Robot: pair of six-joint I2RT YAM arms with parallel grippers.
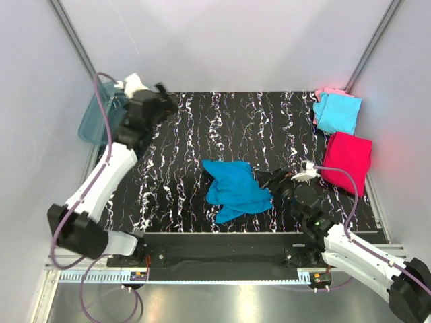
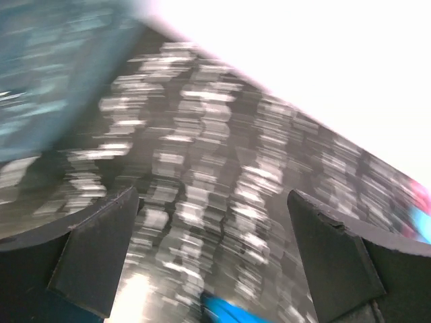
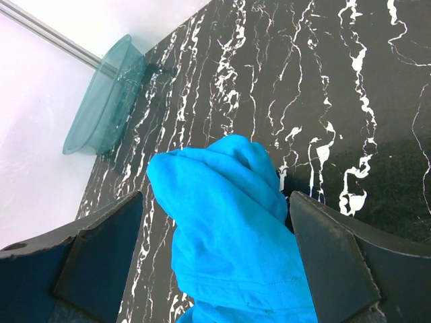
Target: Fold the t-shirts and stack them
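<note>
A crumpled teal-blue t-shirt [image 1: 232, 187] lies in a heap on the black marbled table, front middle. My right gripper [image 1: 271, 180] is open at its right edge; in the right wrist view the shirt [image 3: 229, 235] bulges between the spread fingers [image 3: 101, 259], not clamped. My left gripper [image 1: 163, 101] is open and empty, raised at the back left beside the tub; its wrist view is motion-blurred, with a scrap of blue cloth [image 2: 225, 311] low between the fingers [image 2: 101, 252]. A light cyan shirt [image 1: 338, 112] lies folded on a pale pink one [image 1: 328, 92] at the back right, a magenta-red shirt [image 1: 347, 160] in front of them.
A translucent teal plastic tub [image 1: 100, 118] stands at the back left table edge, also in the right wrist view [image 3: 104, 108]. White enclosure walls with metal posts close in the left, right and back. A metal rail runs along the near edge.
</note>
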